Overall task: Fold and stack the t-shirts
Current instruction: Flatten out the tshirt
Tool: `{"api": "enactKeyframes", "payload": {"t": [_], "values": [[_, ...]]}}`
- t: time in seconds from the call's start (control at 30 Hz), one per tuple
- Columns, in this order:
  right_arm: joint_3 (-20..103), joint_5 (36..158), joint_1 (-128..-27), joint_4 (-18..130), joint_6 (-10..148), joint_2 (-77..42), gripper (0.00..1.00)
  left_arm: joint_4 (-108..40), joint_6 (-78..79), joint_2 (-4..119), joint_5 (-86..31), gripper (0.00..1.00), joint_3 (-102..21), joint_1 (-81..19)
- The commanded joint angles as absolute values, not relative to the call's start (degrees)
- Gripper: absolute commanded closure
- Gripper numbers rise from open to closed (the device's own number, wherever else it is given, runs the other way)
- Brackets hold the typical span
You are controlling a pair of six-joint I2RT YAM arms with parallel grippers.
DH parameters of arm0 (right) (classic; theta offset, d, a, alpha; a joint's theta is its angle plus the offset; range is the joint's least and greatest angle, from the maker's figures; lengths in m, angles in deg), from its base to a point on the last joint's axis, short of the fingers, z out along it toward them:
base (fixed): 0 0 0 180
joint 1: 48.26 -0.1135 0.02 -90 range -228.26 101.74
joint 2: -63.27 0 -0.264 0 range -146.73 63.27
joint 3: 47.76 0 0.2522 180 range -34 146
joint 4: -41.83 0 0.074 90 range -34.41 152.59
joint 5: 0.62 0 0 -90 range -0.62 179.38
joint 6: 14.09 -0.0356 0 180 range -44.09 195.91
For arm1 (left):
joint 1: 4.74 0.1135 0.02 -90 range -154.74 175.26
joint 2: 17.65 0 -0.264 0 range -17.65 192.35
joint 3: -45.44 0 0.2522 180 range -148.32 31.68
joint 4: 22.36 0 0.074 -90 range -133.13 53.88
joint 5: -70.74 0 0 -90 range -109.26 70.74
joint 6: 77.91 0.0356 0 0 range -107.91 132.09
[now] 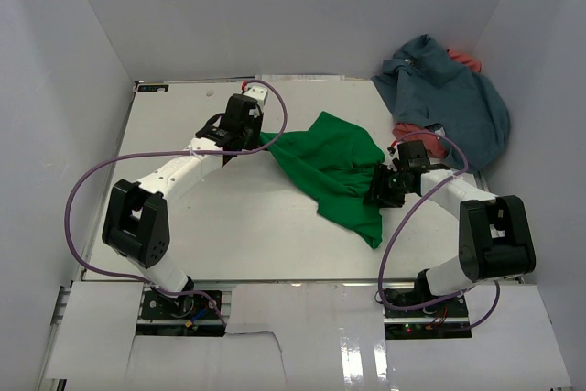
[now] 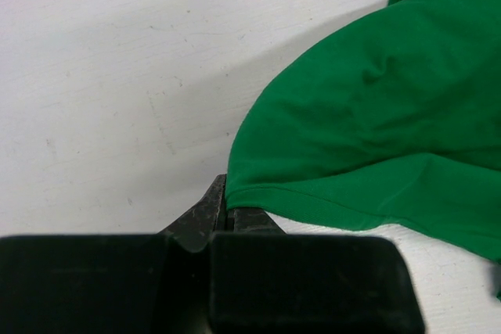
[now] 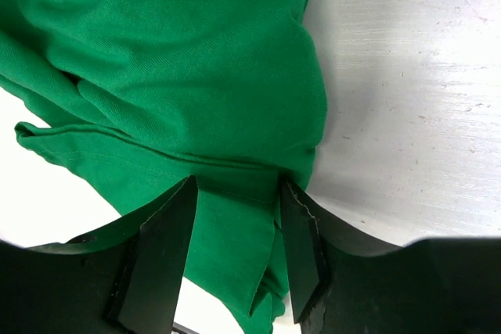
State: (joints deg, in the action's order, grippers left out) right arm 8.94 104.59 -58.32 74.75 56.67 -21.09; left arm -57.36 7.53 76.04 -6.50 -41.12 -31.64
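Pinching the green t-shirt [image 1: 334,167] by its hem, your left gripper [image 2: 227,205] was closed; your right gripper [image 3: 239,189] stood spread astride its right edge, mid-frame on the counter [image 1: 229,226].

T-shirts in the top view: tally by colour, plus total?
green t-shirt: 1
blue-grey t-shirt: 1
coral red t-shirt: 1 (mostly hidden under the blue-grey one)
Total: 3
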Motion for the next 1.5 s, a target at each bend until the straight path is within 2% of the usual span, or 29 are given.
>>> {"api": "enactKeyframes", "payload": {"t": [0.0,0.17,0.3,0.6,0.67,0.8,0.97,1.1,1.3,1.47], "values": [[10.03,105.2,-57.84,74.84,56.84,-19.09,0.46,-57.39,7.08,74.11,-7.13,1.0,-41.54,-31.55],[10.56,105.47,-57.84,75.9,56.93,-18.29,0.49,-57.48,6.9,74.29,-7.57,1.0,-41.45,-31.55],[10.73,106.17,-57.49,76.33,57.02,-17.85,0.69,-57.48,6.9,74.29,-7.66,1.0,-41.54,-31.55],[10.65,108.37,-57.05,75.98,57.11,-18.56,0.7,-57.66,6.81,74.29,-7.66,1.0,-41.54,-31.55],[10.73,108.37,-57.05,75.98,57.1,-18.21,0.74,-57.75,6.9,74.29,-7.66,1.0,-41.45,-31.55],[11.09,108.81,-56.87,76.33,57.1,-17.68,0.92,-57.75,6.81,74.38,-7.66,1.0,-41.45,-31.55],[13.28,111.0,-56.7,78.0,57.89,-16.28,0.92,-58.27,6.29,74.64,-7.13,1.0,-41.8,-31.55],[19.86,110.3,-56.7,82.92,59.12,-13.99,0.92,-59.41,5.85,75.6,-6.43,1.0,-42.59,-31.55],[35.93,107.85,-56.7,92.22,62.02,-12.4,0.92,-60.82,3.66,77.01,-4.76,1.0,-44.0,-31.55],[41.14,107.75,-56.61,93.56,63.25,-14.16,0.92,-62.14,1.72,77.45,-2.65,1.0,-44.96,-31.11]]}}
